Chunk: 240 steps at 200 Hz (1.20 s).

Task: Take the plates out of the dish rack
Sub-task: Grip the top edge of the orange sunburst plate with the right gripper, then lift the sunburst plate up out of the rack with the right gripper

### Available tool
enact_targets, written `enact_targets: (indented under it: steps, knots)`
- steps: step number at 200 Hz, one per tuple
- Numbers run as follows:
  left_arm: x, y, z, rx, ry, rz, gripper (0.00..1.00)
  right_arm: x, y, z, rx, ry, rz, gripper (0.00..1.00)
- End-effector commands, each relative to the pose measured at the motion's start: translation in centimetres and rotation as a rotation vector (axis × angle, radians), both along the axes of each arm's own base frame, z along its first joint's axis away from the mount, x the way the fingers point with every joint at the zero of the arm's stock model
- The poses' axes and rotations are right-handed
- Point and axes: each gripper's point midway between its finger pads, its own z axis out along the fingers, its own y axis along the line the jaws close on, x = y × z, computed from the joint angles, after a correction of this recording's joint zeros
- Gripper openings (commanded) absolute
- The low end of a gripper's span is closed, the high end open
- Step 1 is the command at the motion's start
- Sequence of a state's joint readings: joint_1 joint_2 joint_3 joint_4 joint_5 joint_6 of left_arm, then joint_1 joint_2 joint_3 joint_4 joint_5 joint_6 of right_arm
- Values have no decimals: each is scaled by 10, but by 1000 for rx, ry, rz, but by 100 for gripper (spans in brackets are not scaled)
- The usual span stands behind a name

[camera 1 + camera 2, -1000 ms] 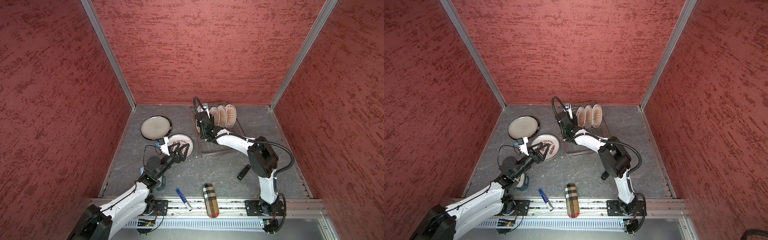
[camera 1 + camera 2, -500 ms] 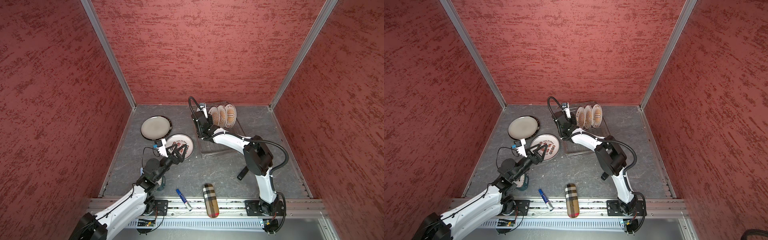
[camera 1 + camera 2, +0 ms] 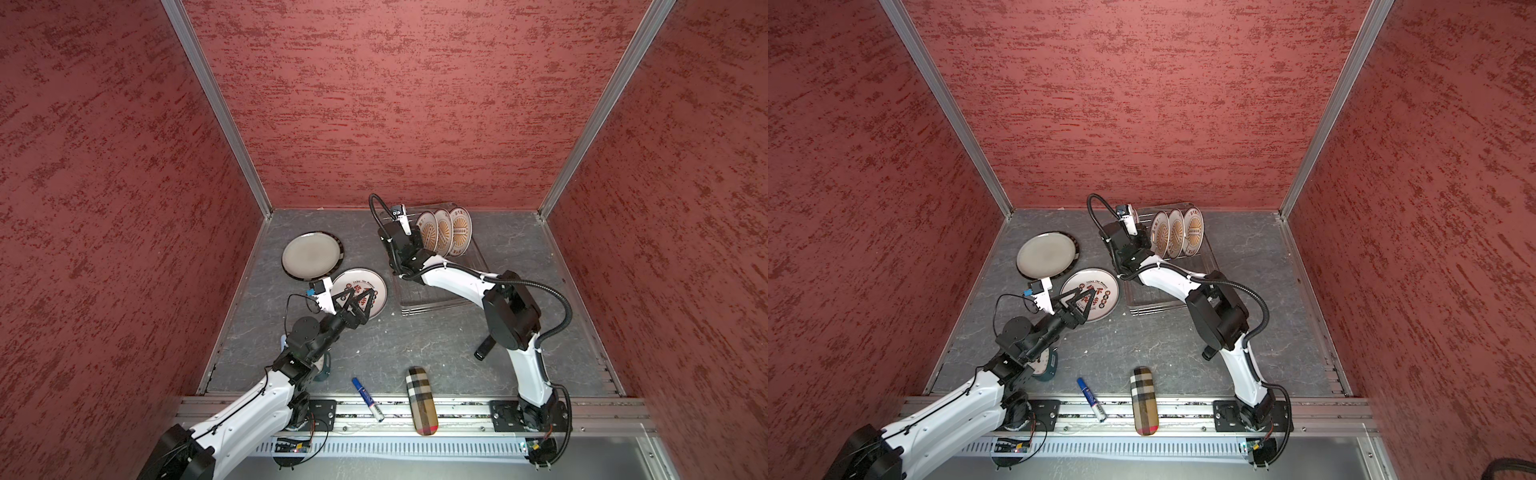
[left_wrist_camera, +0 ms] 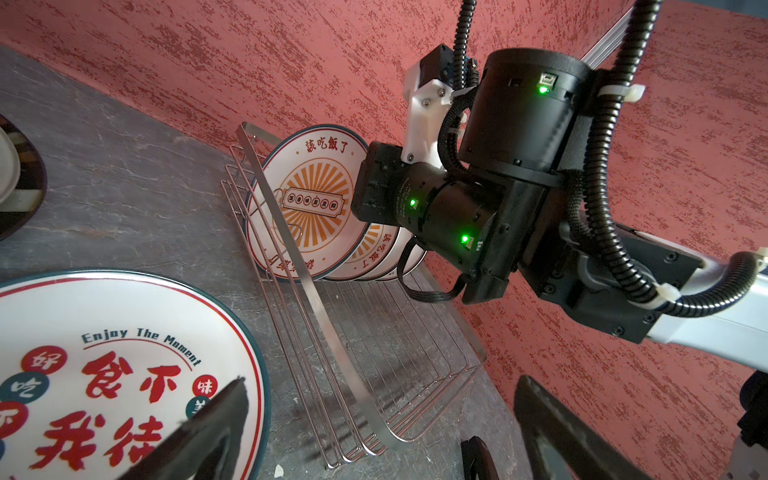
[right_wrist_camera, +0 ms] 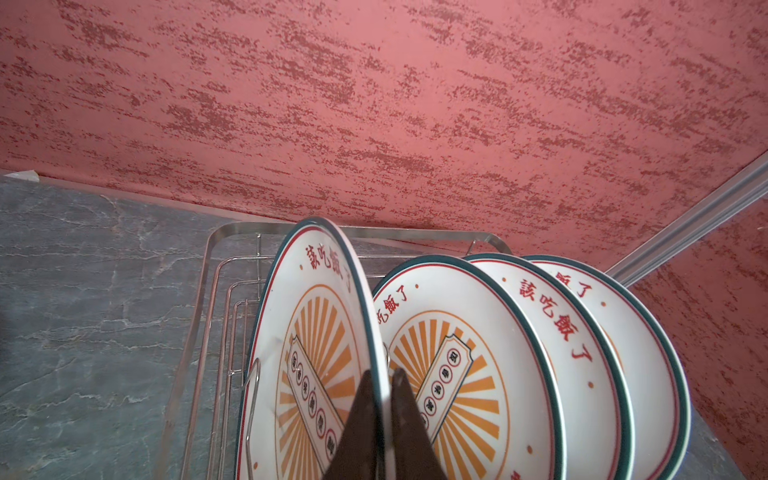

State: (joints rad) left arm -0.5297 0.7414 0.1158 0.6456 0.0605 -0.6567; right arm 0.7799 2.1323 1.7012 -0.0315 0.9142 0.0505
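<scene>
At the rack, left end of the row, my right tool is pinching the rim of the front plate. The bite is shallow, rim only.

Risks from here:
- Thin grip on a glazed rim. Once the weight comes off the wires, the plate can swivel about the fingers or slip out.
- A prong stands right in front of the plate's face. If I pull sideways before the edge clears it, the plate hooks and the rack drags or tips.
- The second plate has its rim very close to the front plate's back. I can't tell if they touch. A tilt on the way up could knock it and disturb the two more plates leaning behind.
- My left tool hangs spread wide and empty over the lettered plate. That plate lies flat on the tabletop just beside the rack's near corner, with the grey plate next to it. Any carry toward that side crosses the left arm.

Geometry: the front plate stands close to upright in its slot. One right-tool finger is on its face and one on its back. The other racked plates lean on the far side of it from the tool.
</scene>
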Motion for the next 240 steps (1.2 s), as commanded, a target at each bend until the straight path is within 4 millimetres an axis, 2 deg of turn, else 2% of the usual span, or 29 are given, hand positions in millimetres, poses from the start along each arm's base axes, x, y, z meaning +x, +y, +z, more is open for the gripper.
enact_targets:
  steps: [1,30,80,161,208,240]
  knots:
    - [0,1,-5,24,2,11,99,4,3,24,31,-65,-24,2]
    - [0,2,-5,22,1,13,100,0,2,39,12,-89,-25,2]
    - [1,1,-7,19,5,16,99,-13,-1,82,-51,-186,-38,0]
    - [5,-8,-2,10,6,-7,99,-43,-16,123,-50,-295,-41,0]
    - [-4,-12,4,1,-40,-36,100,-65,-34,135,8,-332,-12,0]
    - [-4,-8,6,-16,-32,-13,99,-87,-37,138,161,-323,130,0]
